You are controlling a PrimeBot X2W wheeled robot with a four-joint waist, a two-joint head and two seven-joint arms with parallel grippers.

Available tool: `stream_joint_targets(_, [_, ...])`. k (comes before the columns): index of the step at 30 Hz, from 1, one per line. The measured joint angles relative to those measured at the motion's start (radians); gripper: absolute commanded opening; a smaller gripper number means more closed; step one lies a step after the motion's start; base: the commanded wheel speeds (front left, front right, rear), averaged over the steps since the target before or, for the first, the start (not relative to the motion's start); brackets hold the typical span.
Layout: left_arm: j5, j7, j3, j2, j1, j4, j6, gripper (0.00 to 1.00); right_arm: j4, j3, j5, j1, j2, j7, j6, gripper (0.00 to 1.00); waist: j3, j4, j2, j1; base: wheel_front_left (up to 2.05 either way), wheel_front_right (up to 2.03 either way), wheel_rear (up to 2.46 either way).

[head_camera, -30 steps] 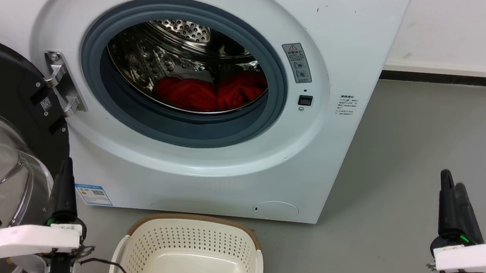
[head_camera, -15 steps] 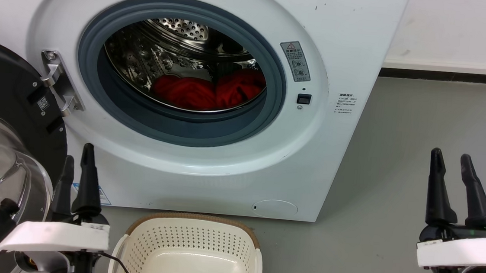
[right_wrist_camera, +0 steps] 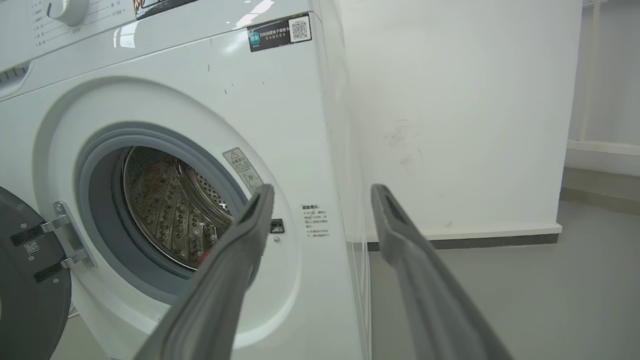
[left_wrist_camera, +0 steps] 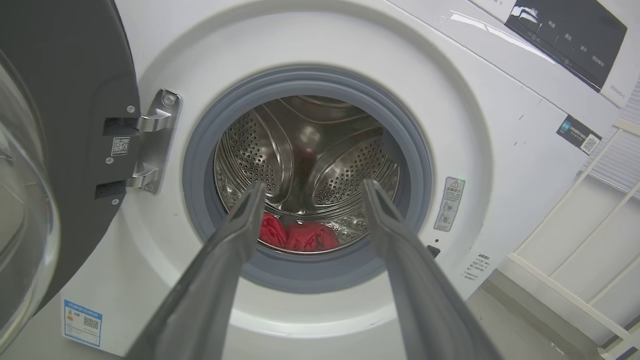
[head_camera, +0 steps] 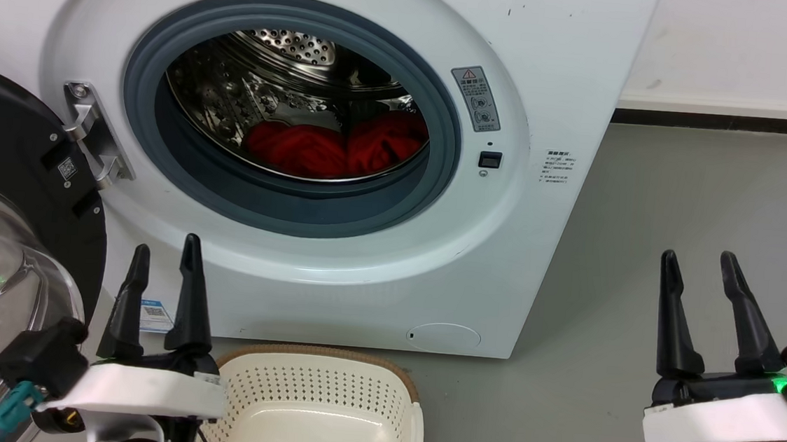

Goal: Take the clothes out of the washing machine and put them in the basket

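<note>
Grey floor [head_camera: 648,199], washing machine [head_camera: 575,53] with door [head_camera: 6,141] wide; red clothes [head_camera: 329,149], perhaps two pieces, lie in the drum [head_camera: 288,47]. Both spread, empty: left gripper [head_camera: 167,244] by the basket [head_camera: 316,351], right gripper [head_camera: 698,255] well apart.

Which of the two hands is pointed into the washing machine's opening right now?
The left hand: its wrist view looks straight at the red clothes. The right hand aims at the washing machine's right edge.

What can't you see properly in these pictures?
Clothes: head view, the drum's grey rim hides the heap's bottom; pieces can't be counted.
Basket: its near half is cut off by the head view's bottom edge.
Warning sticker: print too small to read.
</note>
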Motion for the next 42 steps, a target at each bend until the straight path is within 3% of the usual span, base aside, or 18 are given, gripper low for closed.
stream_joint_targets(15, [0.182, -0.038, -0.064, 0.007, 0.03, 0.04, 0.027, 1.0, 0.076, 0.017, -0.165, 0.027, 0.0, -0.037, 0.0, 1.0, -0.006, -0.003, 0.0, 0.0, 0.0, 0.0, 0.0])
stream_joint_targets(42, [0.426, -0.093, -0.141, 0.047, 0.042, 0.125, 0.095, 1.0, 0.072, 0.013, -0.36, 0.041, -0.001, -0.091, 0.0, 1.0, -0.002, -0.014, 0.0, 0.0, 0.0, 0.0, 0.0])
